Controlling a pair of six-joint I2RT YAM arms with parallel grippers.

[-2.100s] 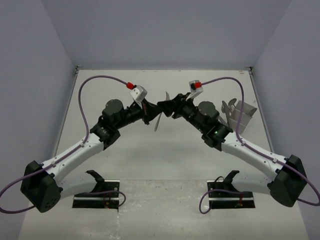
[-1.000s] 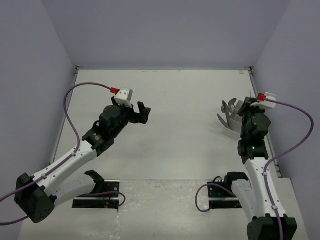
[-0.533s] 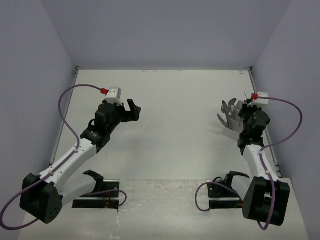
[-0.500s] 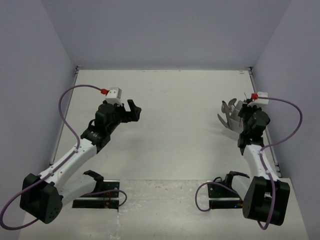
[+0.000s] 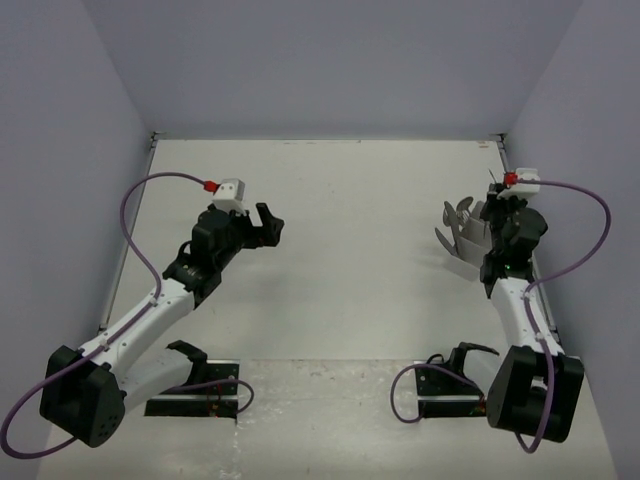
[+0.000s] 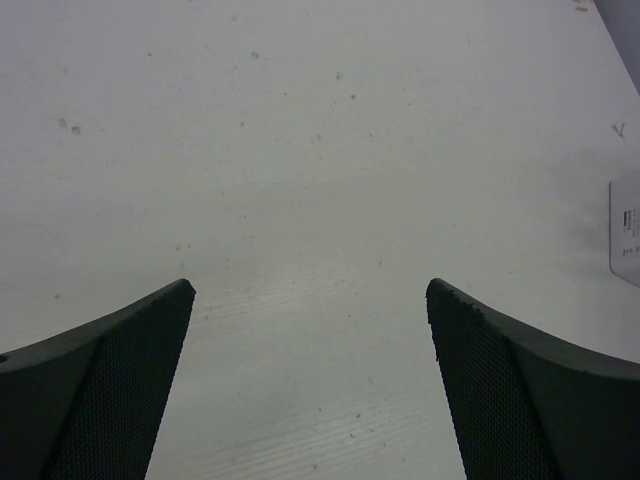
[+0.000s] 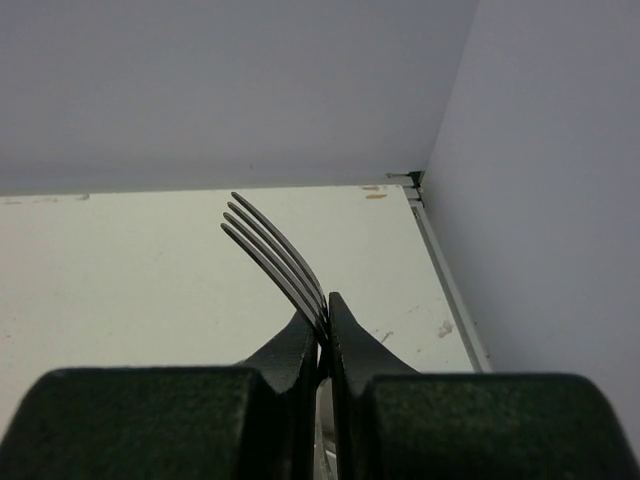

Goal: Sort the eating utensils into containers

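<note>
White table point(image 5: 360, 200), grey walls. Right gripper point(image 7: 322, 318) pinches fork point(image 7: 270, 245) below its tines, tines up, by box point(image 5: 468, 245) at frame right; other utensils point(image 5: 457, 213) stand inside. Left gripper point(image 6: 308, 287) spread, empty, left-centre. Risk: released fork snags those utensils and tips box.

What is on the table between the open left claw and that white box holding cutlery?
Nothing. In the top view, only bare table stretches from the left claw to the box.
</note>
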